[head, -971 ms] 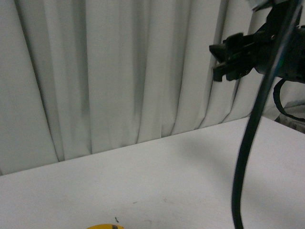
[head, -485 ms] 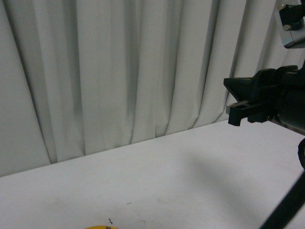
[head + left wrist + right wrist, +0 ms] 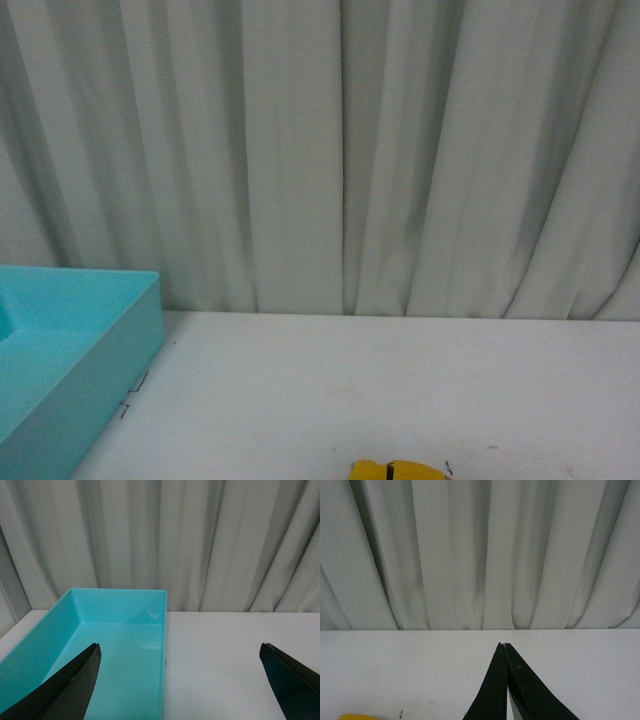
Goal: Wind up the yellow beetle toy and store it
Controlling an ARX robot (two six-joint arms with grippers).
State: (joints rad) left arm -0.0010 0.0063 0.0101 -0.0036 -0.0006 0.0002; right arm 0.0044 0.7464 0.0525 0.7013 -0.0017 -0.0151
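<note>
One yellow beetle toy [image 3: 398, 471], outside right jaws

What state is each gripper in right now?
Left gripper: open, holding nothing.
Right gripper: closed, holding nothing.

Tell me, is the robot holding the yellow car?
Nothing is held. Left gripper: jaws wide open, empty. Right gripper: jaws shut on nothing. The yellow beetle toy sits on the table.

Dim, flat light; soft, slightly blurred.
</note>
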